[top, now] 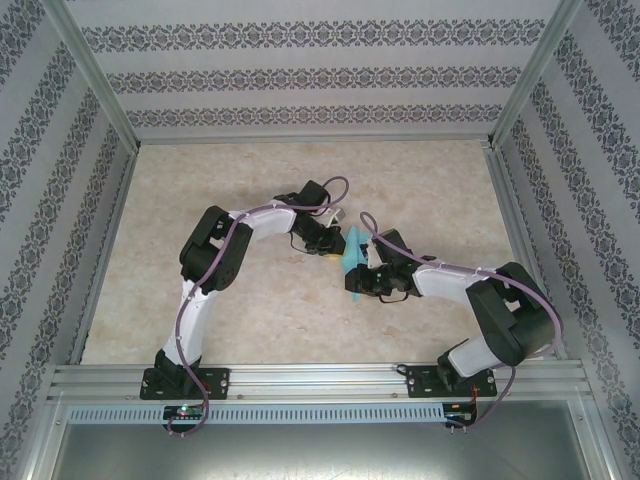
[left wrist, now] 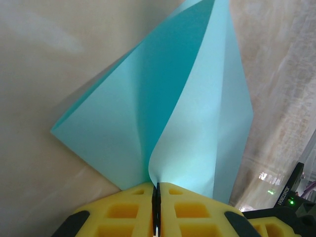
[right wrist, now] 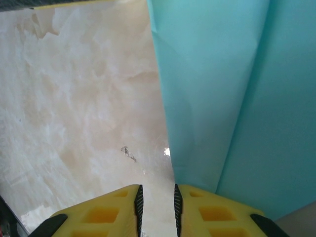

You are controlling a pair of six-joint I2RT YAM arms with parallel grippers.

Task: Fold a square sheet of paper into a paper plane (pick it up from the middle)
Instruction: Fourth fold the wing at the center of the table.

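Beige marble-look table top [top: 250, 310], evenly lit. Walls [top: 300, 60] on 3 sides w/ grey-on-white striped floral wallpaper. Alu frame posts [top: 93, 78] at back corners, alu rail [top: 320, 380] along near edge.

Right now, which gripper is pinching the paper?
The left gripper: its jaws are shut on the cyan paper. The right gripper has its jaws apart, paper beside them.

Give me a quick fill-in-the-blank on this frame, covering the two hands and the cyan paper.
The left hand is ___ on the paper.
On the right hand, the jaws stand slightly ___, with bare table showing in the gap.
In the top view, the paper sits ___ the two hands.
Missing words: shut; open; between.
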